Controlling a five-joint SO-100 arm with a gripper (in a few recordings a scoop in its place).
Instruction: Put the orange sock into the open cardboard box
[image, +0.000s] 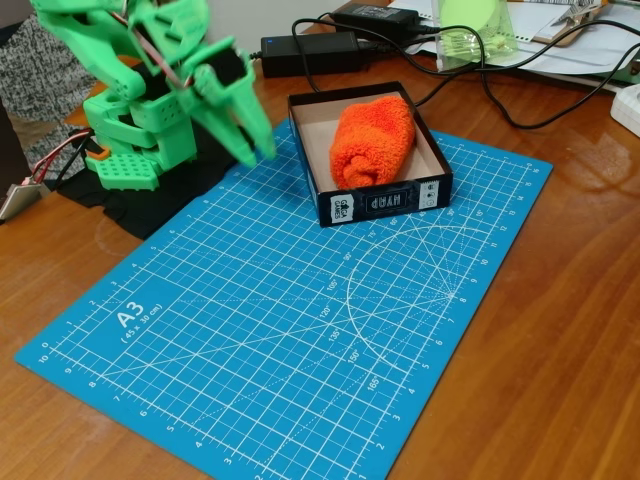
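Note:
The orange sock lies as a fuzzy rolled bundle inside the open cardboard box, which stands at the far side of the blue mat. Its rounded end points toward the box's front wall with the white labels. My green gripper hangs in the air to the left of the box, over the mat's far left edge, fingers pointing down and to the right. It looks blurred. The fingers lie close together with nothing between them.
A blue A3 cutting mat covers the middle of the wooden table. Black power bricks and cables lie behind the box. A green transparent cup and papers stand at the back right. The arm's base sits at the left.

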